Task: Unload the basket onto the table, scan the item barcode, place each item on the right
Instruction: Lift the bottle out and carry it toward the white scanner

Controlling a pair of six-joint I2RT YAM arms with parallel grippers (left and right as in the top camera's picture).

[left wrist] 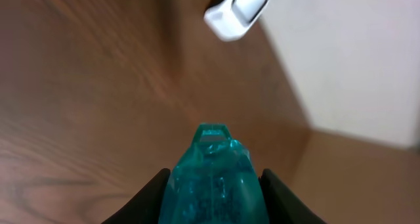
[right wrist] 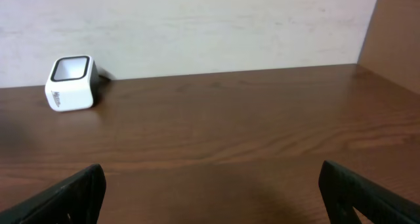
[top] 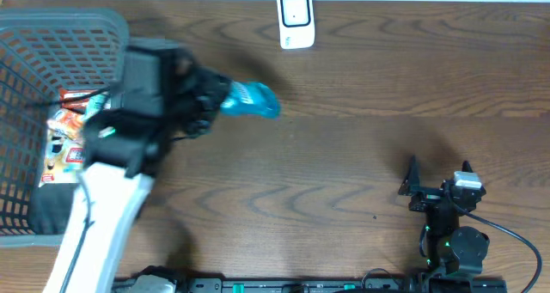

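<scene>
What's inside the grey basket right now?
Red-and-orange printed packets lie in the grey basket. The left arm covers its right side, hiding anything there.

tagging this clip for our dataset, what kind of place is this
Likely a mock shop checkout: a white barcode scanner on the wooden table, a grey basket of packaged goods, and a teal packet in the left gripper.

Nothing here can truly be read. The packets (top: 64,143) in the basket (top: 51,22) carry red and orange printing, too small and blurred to make out. The white scanner (right wrist: 69,86) has a faint grey mark on its front, illegible. Any lettering on the teal pouch (left wrist: 210,184) is lost in blur.
</scene>
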